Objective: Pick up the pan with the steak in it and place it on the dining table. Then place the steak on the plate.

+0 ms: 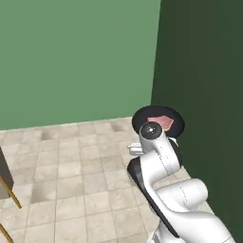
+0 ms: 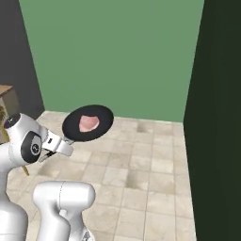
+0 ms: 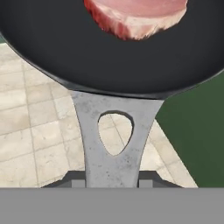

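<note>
My gripper (image 3: pixel 112 183) is closed most of the way on the grey handle (image 3: pixel 114 131) of the pan (image 3: pixel 65 43), one dark finger tip (image 3: pixel 72 180) showing on each side of the handle's base. The handle is flat metal with a teardrop hole through it, and it runs straight out from my jaws to the black bowl. I hold the pan up in the air, roughly level, well above the beige tiled floor (image 1: pixel 71 166). The steak (image 3: pixel 135 15) lies in the pan near its middle, pink on top with a paler edge. From the right base camera the pan (image 2: pixel 88 123) reaches out ahead of my wrist with the steak (image 2: pixel 88 122) near its middle. From the left base camera the pan (image 1: pixel 142 118) and the steak (image 1: pixel 160 122) show just past my wrist, near a dark green wall (image 1: pixel 204 95). A lighter green wall (image 1: pixel 76 57) stands beyond the floor.
</note>
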Motion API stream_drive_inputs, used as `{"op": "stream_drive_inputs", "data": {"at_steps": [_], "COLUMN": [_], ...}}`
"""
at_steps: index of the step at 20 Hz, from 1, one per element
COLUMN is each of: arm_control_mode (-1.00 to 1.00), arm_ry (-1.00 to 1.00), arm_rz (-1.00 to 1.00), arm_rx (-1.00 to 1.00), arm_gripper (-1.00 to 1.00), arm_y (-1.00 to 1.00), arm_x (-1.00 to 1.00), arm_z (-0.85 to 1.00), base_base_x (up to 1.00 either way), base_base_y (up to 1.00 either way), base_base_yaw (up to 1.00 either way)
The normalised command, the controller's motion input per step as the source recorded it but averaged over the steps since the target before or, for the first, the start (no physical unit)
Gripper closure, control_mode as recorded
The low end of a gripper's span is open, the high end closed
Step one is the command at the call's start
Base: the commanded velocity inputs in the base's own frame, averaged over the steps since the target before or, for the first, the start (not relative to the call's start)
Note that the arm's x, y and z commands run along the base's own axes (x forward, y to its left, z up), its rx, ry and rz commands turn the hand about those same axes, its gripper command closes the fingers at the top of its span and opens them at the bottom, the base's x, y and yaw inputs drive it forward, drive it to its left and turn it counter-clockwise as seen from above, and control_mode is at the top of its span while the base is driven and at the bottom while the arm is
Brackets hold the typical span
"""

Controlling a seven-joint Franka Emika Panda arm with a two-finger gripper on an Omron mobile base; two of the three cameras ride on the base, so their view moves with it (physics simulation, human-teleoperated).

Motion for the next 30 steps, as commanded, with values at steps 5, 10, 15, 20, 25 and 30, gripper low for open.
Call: {"op": "stream_drive_inputs", "data": {"at_steps": [5,10,15,20,25,30], "arm_control_mode": [1.0,1.0,1.0,1.0,1.0,1.0], "arm_ry": [0.0,0.0,0.0,0.0,0.0,0.0], "arm_rz": [0.0,0.0,0.0,0.0,0.0,0.0], "arm_rx": [0.0,0.0,0.0,0.0,0.0,0.0], "arm_gripper": [1.0,1.0,1.0,1.0,1.0,1.0], "arm_y": [0.0,0.0,0.0,0.0,0.0,0.0], "arm_x": [0.0,0.0,0.0,0.0,0.0,0.0], "arm_z": [0.0,0.0,0.0,0.0,0.0,0.0], "base_base_x": [0.0,0.0,0.0,0.0,0.0,0.0], "base_base_y": [0.03,0.03,0.03,0.02,0.01,0.0], "base_base_yaw": [0.48,0.48,0.48,0.48,0.48,0.48]}}
